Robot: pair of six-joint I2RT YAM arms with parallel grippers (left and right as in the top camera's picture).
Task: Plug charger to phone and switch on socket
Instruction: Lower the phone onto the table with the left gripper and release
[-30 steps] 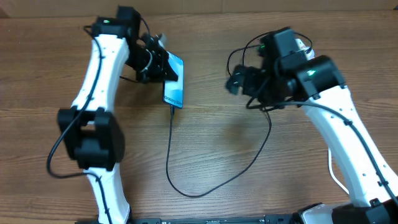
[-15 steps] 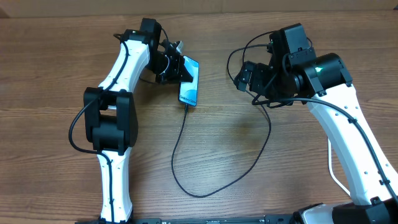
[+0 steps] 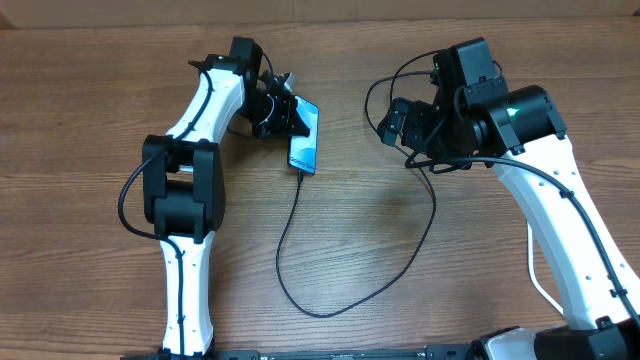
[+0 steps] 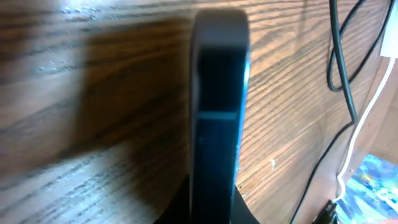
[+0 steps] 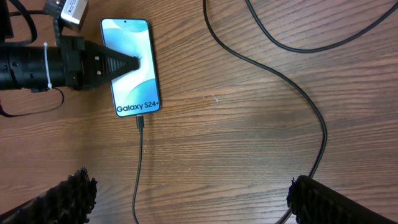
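Phone (image 5: 140, 87) carried toward right end effector (image 5: 199, 199) over last second, pinched in closed left end effector (image 5: 130, 63); charger (image 5: 138, 168) plugged in. Right end effector spread wide, empty; socket switching judged outstanding.

A wooden table (image 3: 90, 60) fills nearly every view, its brown grain running left to right under the overhead camera. Along its far edge lies a pale tan strip (image 3: 400, 8) (wall or floor, hard to tell). The light is soft, the shadows faint. In the left wrist view a blurred blue patch (image 4: 376, 186) shows past the table's edge.
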